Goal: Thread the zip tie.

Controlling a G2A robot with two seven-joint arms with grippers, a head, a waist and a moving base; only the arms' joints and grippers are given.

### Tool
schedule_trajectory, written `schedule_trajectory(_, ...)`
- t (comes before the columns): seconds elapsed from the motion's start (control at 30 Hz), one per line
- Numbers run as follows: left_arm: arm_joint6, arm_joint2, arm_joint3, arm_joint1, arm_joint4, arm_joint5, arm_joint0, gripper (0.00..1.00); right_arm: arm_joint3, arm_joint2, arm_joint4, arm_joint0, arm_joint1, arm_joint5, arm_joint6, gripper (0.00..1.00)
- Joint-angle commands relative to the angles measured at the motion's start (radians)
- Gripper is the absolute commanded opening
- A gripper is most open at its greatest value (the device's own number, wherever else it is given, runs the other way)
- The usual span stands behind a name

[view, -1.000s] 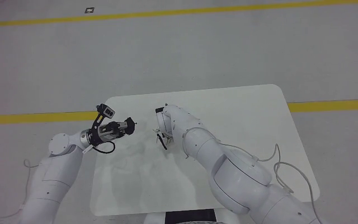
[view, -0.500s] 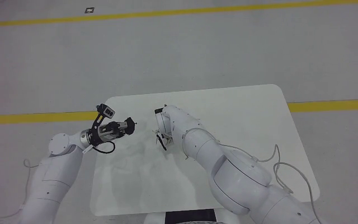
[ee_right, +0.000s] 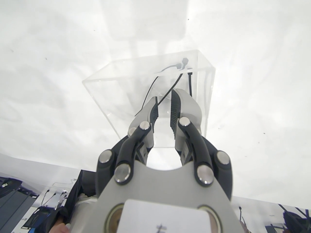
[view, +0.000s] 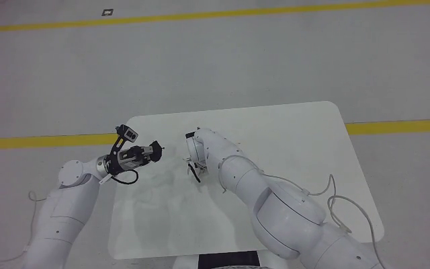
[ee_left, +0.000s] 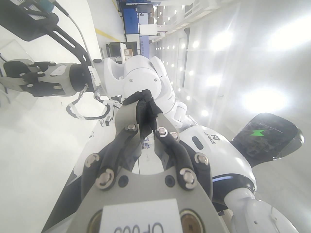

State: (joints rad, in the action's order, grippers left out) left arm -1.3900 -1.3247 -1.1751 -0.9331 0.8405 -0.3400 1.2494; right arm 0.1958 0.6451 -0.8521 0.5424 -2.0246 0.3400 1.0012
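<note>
- Top view: the left claw (view: pixel 156 150) hangs over the far-left part of the white surface (view: pixel 289 134). The right claw (view: pixel 195 169) points down at the surface near its middle, well apart from the left one. There are thin black strands right under its tips.
- Left wrist view: the left claw is closed, its tips pressed together. Dark, ragged pad material bunches at the ends, and I can't tell whether anything is pinched in there.
- Right wrist view: the right claw is open, jaws parted, poised just above a clear box (ee_right: pixel 121 90) that sits on the surface.
- The box holds a few black zip ties (ee_right: pixel 170 89), lying loose and crossing one another. One leans up the wall so that its thin tail reaches into the gap between the jaws, gripped by neither. A blocky head lies at the far corner.
- From where I stand these look featherlight, springy and slick. A narrow strap like that would likely twist or slip out of a loose pinch.
- I'd take that leaning tie partway along the tail. That leaves the tip free to feed and the head free for the other claw.
</note>
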Motion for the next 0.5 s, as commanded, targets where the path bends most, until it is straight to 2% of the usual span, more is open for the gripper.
schedule_trajectory(0.0,0.0,0.0,0.0,0.0,0.0,0.0,0.0,0.0,0.0,0.0,-0.002,0.0,0.0,0.0,0.001,0.1)
schedule_trajectory(0.07,0.0,0.0,0.0,0.0,0.0,0.0,0.0,0.0,-0.001,0.0,-0.003,0.0,0.0,0.0,0.002,0.0)
schedule_trajectory(0.47,0.0,0.0,0.0,0.0,0.0,0.0,0.0,0.0,0.006,0.009,-0.014,-0.013,0.0,0.0,0.004,0.0)
